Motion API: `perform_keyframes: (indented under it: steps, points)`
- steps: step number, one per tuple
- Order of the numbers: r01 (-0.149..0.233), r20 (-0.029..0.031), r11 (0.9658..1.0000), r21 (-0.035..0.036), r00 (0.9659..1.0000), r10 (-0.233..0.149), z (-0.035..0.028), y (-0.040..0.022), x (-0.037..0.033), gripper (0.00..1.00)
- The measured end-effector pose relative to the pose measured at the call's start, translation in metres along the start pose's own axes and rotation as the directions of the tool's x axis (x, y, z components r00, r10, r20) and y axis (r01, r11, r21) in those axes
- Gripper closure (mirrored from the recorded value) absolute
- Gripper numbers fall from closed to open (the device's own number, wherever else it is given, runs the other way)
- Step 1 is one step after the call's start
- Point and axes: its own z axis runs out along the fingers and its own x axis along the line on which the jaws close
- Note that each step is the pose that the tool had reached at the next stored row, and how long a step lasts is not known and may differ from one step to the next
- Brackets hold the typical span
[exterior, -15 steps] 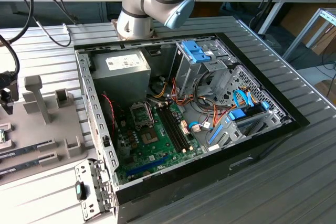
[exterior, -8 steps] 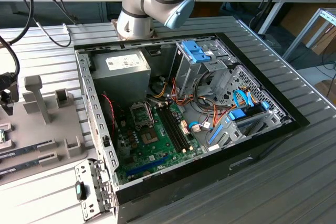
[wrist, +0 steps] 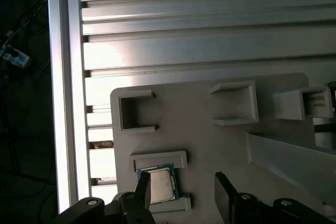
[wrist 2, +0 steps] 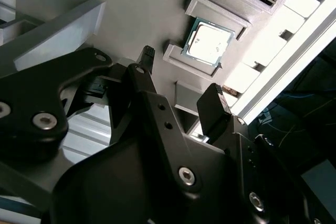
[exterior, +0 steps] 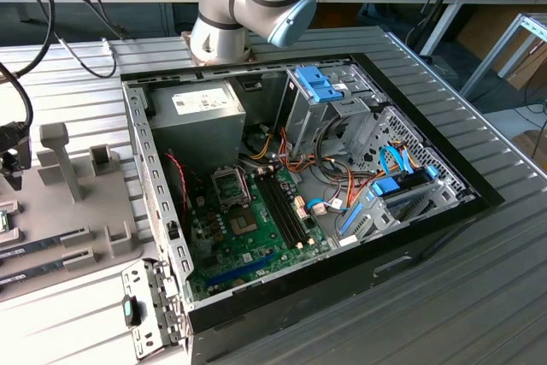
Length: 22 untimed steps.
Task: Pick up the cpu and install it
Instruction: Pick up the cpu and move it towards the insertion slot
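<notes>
The cpu (wrist 2: 209, 43) is a small square chip with a silver metal top and a thin green rim. It lies flat between two low brackets of a grey holder plate (wrist 2: 152, 9). In the first wrist view the cpu (wrist: 161, 183) sits right beside one fingertip (wrist: 143, 186), which covers its edge. My gripper (wrist 2: 181, 77) hovers over the plate, open, with nothing between its black fingers; in the first wrist view the gripper (wrist: 182, 191) shows the same. The open computer case (exterior: 410, 237) holds a green motherboard with the empty cpu socket (exterior: 231, 185).
A grey power-supply box (exterior: 192, 113) and blue drive cages (exterior: 320, 87) fill the case's far side. Memory slots (exterior: 282, 203) run beside the socket. The grey fixture plate (exterior: 77, 211) with upright holders lies at the exterior view's left on the slatted aluminium table (exterior: 479, 297).
</notes>
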Motion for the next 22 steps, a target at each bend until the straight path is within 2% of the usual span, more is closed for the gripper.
perform_keyframes:
  steps: [22]
  points:
    - [0.0, 0.0, 1.0, 0.0, 1.0, 0.0, 0.0112, -0.0006, 0.0013, 0.4]
